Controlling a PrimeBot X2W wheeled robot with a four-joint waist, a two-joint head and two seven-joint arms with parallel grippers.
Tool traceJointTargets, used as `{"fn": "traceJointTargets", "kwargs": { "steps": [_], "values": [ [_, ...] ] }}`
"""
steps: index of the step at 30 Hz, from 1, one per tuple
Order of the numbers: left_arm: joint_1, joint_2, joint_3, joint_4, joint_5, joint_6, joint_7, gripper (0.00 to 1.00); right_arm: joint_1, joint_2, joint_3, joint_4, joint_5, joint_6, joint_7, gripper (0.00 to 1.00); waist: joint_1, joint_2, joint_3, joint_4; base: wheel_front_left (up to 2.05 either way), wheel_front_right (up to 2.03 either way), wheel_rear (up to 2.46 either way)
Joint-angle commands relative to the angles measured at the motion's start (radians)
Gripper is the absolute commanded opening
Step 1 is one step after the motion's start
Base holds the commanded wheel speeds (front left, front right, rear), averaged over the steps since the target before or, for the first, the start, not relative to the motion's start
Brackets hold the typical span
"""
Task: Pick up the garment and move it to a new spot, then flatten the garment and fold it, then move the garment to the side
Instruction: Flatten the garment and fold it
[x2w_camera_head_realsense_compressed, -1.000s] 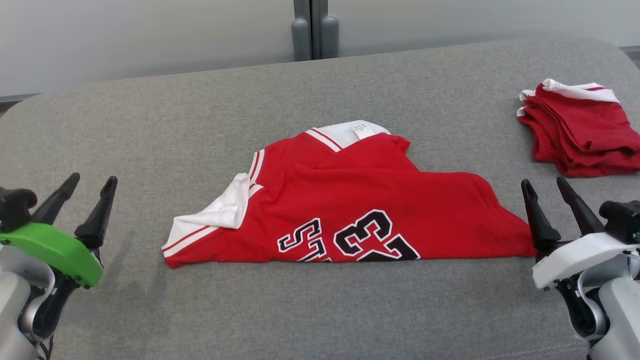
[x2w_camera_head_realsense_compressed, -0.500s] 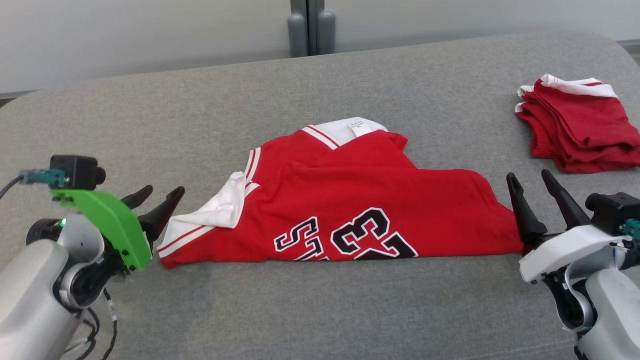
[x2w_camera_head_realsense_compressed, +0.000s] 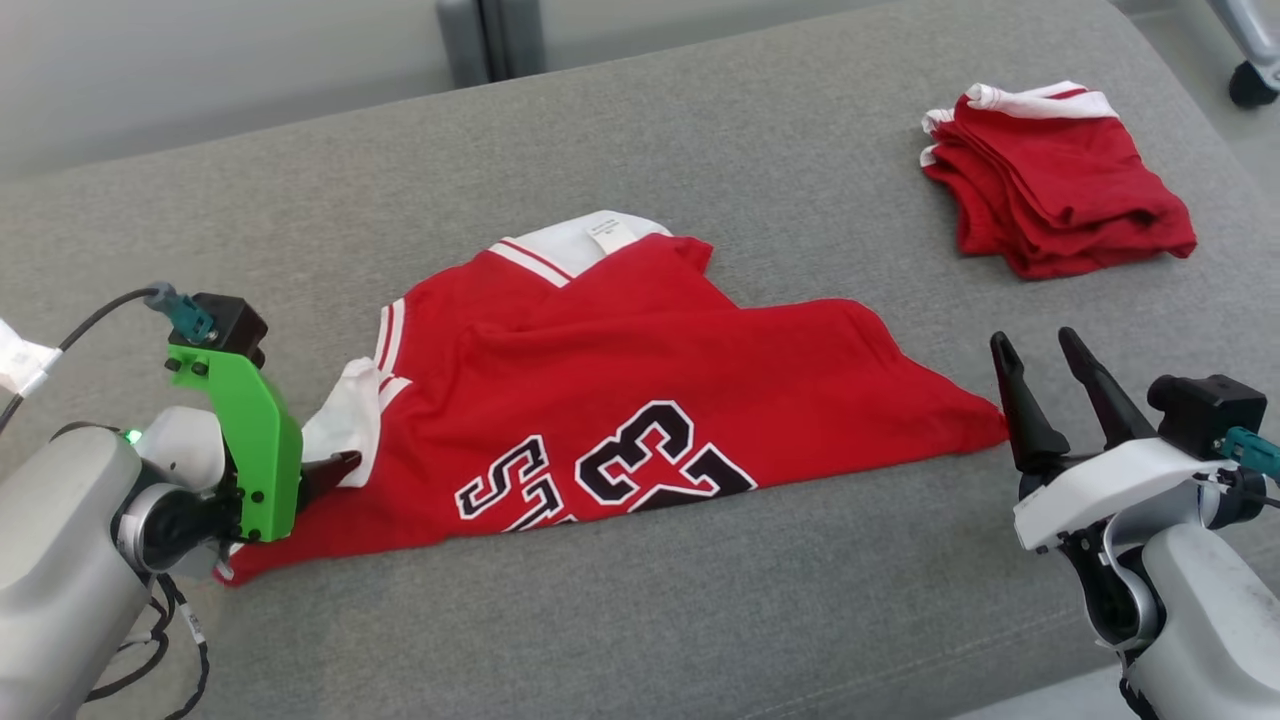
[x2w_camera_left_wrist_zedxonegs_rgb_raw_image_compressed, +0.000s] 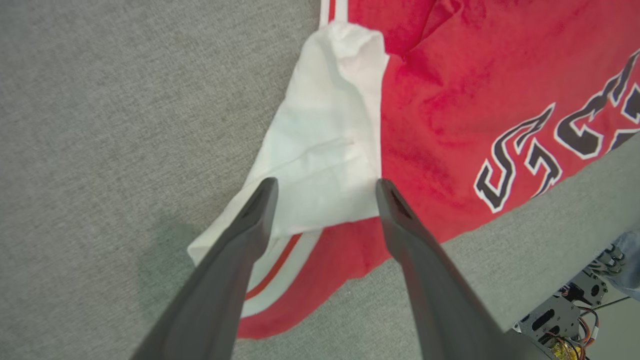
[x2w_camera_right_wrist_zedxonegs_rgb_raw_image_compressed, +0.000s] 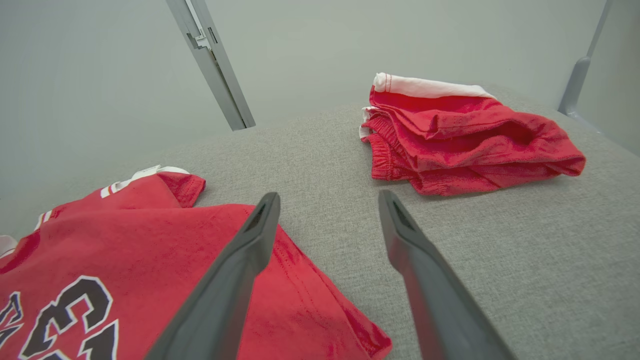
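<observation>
The left gripper (x2w_camera_left_wrist_zedxonegs_rgb_raw_image_compressed: 326, 184), fingers spread wide, straddles in the left wrist view the turned-back white sleeve (x2w_camera_left_wrist_zedxonegs_rgb_raw_image_compressed: 330, 135) of the red numbered jersey (x2w_camera_left_wrist_zedxonegs_rgb_raw_image_compressed: 440, 100) on the grey fabric surface (x2w_camera_left_wrist_zedxonegs_rgb_raw_image_compressed: 100, 100); for a clean grasp it should, I judge, sink and pinch every layer. In the head view a green bracket (x2w_camera_head_realsense_compressed: 255, 440) hides most of those fingers, while the right gripper (x2w_camera_head_realsense_compressed: 1031, 340), likewise spread and empty, stands just beside the jersey's opposite corner. The right wrist view cuts the jersey off.

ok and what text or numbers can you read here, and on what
"S": black white-edged letter on the jersey, the next letter partly folded under.
"3", "2", it seems: same print beside it, the "2" also cut off.
Print on the neck label: too small to read.
Red pile: no text showing.
</observation>
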Motion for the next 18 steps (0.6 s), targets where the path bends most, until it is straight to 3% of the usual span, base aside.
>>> {"fn": "traceJointTargets", "kwargs": {
  "steps": [1, 7, 9, 10, 18],
  "values": [
    [-0.022, 0.008, -0.004, -0.001, 0.000, -0.003, 0.014, 1.00, -0.009, 0.001, 0.000, 0.007, 0.011, -0.001, -0.008, 1.00, 0.0000, 0.0000, 0.039, -0.042, 0.00, 0.00, 0.00],
    [-0.034, 0.019, -0.041, 0.023, 0.047, 0.005, 0.039, 1.00, -0.026, 0.001, 0.010, 0.022, 0.017, -0.001, -0.015, 1.00, 0.0000, 0.0000, 0.045, -0.044, 0.00, 0.00, 0.00],
    [-0.039, 0.018, -0.054, 0.034, 0.069, 0.010, 0.039, 0.27, -0.030, 0.000, 0.014, 0.024, 0.017, -0.001, -0.016, 1.00, 0.0000, 0.0000, 0.042, -0.038, 0.00, 0.00, 0.00],
    [-0.041, 0.017, -0.054, 0.041, 0.074, 0.014, 0.033, 0.00, -0.030, -0.002, 0.014, 0.025, 0.017, -0.001, -0.017, 1.00, 0.0000, 0.0000, 0.040, -0.034, 0.00, 0.00, 0.00],
    [-0.063, 0.012, -0.030, -0.003, 0.058, 0.006, -0.012, 0.00, 0.000, -0.021, 0.003, 0.028, 0.008, -0.001, -0.016, 1.00, 0.0000, 0.0000, -0.005, 0.041, 0.00, 0.00, 0.00]
  ]
}}
